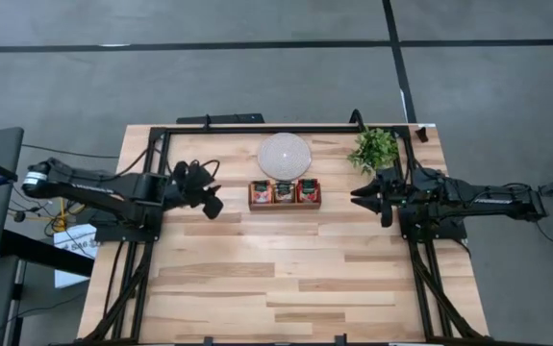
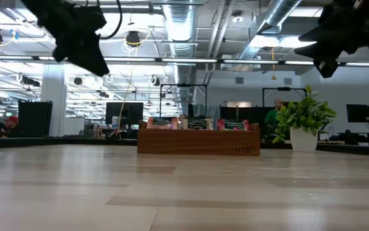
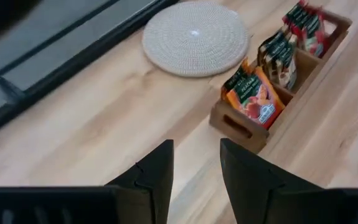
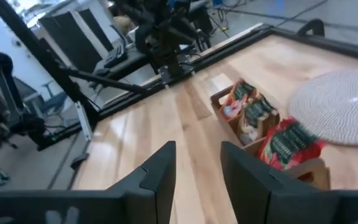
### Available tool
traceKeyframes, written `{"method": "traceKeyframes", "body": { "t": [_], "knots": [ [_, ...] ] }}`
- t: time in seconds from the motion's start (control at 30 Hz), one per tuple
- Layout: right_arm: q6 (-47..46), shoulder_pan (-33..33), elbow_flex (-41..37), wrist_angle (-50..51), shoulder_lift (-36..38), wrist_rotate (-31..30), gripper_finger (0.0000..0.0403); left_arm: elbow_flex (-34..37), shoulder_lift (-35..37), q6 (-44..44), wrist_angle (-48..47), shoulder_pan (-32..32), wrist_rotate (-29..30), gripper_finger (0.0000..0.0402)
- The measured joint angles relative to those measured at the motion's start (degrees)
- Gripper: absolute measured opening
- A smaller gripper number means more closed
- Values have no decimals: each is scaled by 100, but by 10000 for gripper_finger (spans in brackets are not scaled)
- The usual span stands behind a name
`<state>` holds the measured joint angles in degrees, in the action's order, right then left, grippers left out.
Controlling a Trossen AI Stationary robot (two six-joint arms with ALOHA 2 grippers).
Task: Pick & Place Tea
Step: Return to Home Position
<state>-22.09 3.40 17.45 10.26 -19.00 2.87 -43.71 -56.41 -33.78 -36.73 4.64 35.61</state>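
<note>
- The tea [image 1: 285, 191] is all in the wooden tray [image 1: 285, 206], which lies on the far half of the table [image 1: 286, 288], just beside the round white disc [image 1: 285, 156]. No sachet shows loose on the boards.
- The sachets look light, thin and bendable, and their printed wrappers are probably a little slick. A hard squeeze would likely crease one rather than break it.
- The best hold is probably across the two flat faces at the top edge, where the dark green band stands clear of the tray wall.
- The tray has three compartments in a row, and each holds upright, slightly leaning sachets.
- In the left wrist view the nearest compartment holds red-orange sachets [image 3: 253, 99]. The middle one holds paler sachets with dark green tops, and the farthest holds red ones.
- The left gripper [image 3: 196, 149] hangs above the table to the tray's left. It is empty, with a moderate gap between its fingers.
- The right gripper [image 4: 197, 149] hangs to the tray's right, near the potted plant [image 1: 375, 147]. It is also empty, with a similar gap.
- With every sachet in a slot and both arms clear of the tray, the sorting looks complete.
</note>
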Motion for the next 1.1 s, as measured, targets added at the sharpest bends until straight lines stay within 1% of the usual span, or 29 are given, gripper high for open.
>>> {"method": "traceKeyframes", "body": {
  "t": [0.2, 0.27, 0.37, 0.47, 0.57, 0.63, 0.7, 0.83, 0.93, 1.03, 1.1],
  "knots": [
    [-690, 4, 0, 0, 0, 20, 118, 970, 354, 288, 1546, 0, -357, 124],
    [-834, 7, 0, 0, 0, 20, 118, 1182, 447, 374, 1850, -23, -413, 124],
    [-803, -4, 0, 0, 0, 29, 118, 1413, 588, 435, 2169, -89, -422, 124],
    [-455, -40, 0, -27, 0, 184, 118, 1570, 771, 442, 2278, -160, -431, 124],
    [140, -81, 0, -400, 0, 434, 118, 1721, 1048, 472, 2446, -221, -481, 124],
    [475, -74, 7, -641, 54, 711, 118, 1872, 1282, 461, 2520, -248, -498, 124],
    [583, -70, 7, -619, 180, 951, 118, 2005, 1551, 459, 2515, -279, -497, 124],
    [580, -76, 6, -450, 514, 949, 118, 2238, 2137, 459, 2542, -280, -416, 124],
    [825, -76, 7, -481, 752, 877, 118, 2430, 2491, 457, 2598, -280, -338, 124],
    [852, -76, 5, -427, 964, 882, 118, 2677, 2738, 446, 2955, -280, -334, 124],
    [875, -76, -129, -621, 1076, 896, 118, 2855, 2858, 430, 3139, -280, -335, 124]
  ]
}}
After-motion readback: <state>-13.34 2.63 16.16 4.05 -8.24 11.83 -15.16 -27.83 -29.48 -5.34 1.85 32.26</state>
